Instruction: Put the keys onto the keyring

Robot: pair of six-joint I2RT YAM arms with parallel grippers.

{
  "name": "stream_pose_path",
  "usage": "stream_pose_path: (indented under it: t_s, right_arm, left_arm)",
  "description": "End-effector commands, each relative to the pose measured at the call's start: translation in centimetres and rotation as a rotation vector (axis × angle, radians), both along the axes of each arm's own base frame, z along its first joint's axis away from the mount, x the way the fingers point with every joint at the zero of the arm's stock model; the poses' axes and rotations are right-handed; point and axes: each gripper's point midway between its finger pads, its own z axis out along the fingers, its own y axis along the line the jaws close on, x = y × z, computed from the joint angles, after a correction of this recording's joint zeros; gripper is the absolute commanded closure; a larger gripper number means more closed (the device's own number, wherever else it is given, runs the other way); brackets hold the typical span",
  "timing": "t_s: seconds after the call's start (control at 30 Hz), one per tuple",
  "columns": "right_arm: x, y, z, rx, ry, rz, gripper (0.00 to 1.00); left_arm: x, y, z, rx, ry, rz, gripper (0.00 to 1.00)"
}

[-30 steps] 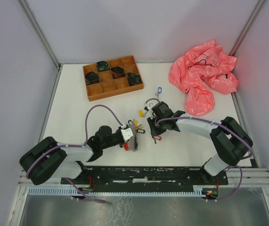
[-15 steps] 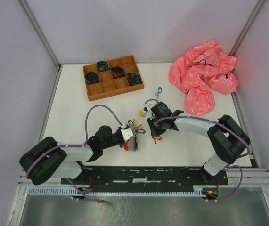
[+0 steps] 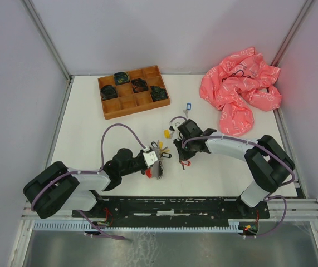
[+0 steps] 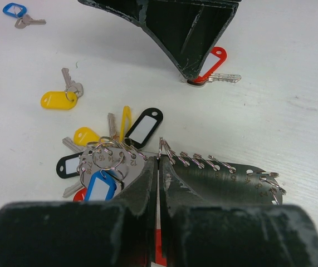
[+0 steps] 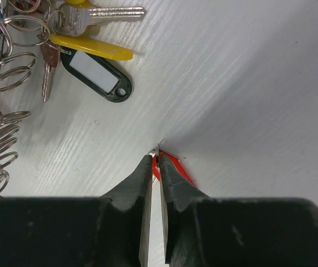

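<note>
The keyring [image 4: 106,157] lies on the tabletop [image 3: 86,128] close to the near edge, about mid-width. It carries a bunch of keys with blue, black, yellow and red tags. One black tag [image 4: 143,127] fans out toward the far side. A dark strip [image 4: 220,175] lined with small wire rings runs from the bunch toward the near edge.

The left claw [image 4: 159,161] is clenched. Its tips meet on a thin ring at the edge of the bunch, so it is grasping the keyring.

The red-tagged key [image 4: 211,60] lies flat just right of the bunch, apart from it. The right claw [image 5: 157,161] stands over this key with its jaws almost together. A sliver of red tag and a thin metal edge show between the tips, so it appears to be pinching the key, although the contact is mostly hidden.

The yellow-tagged key [image 4: 58,100] lies loose just beyond the bunch. The blue-tagged key [image 4: 15,10] lies farther toward the far edge.

A wooden tray [image 3: 133,92] holding dark items sits near the far edge, left of centre. A pink cloth [image 3: 239,92] is heaped in the far right corner.
</note>
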Motion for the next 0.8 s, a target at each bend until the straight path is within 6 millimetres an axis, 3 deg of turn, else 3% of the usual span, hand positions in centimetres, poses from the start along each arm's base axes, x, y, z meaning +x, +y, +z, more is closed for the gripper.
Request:
stream_pose_path:
  t_s: [0.0, 0.77]
  right_arm:
    - [1.24, 0.66, 1.22, 0.008, -0.034, -0.001, 0.84]
    - [1.21, 0.40, 0.64, -0.038, 0.001, 0.009, 0.89]
  left_arm:
    - [1.06, -0.99, 2.34, -0.059, -0.044, 0.001, 0.97]
    - [1.02, -1.07, 2.24, -0.056, -0.038, -0.005, 0.97]
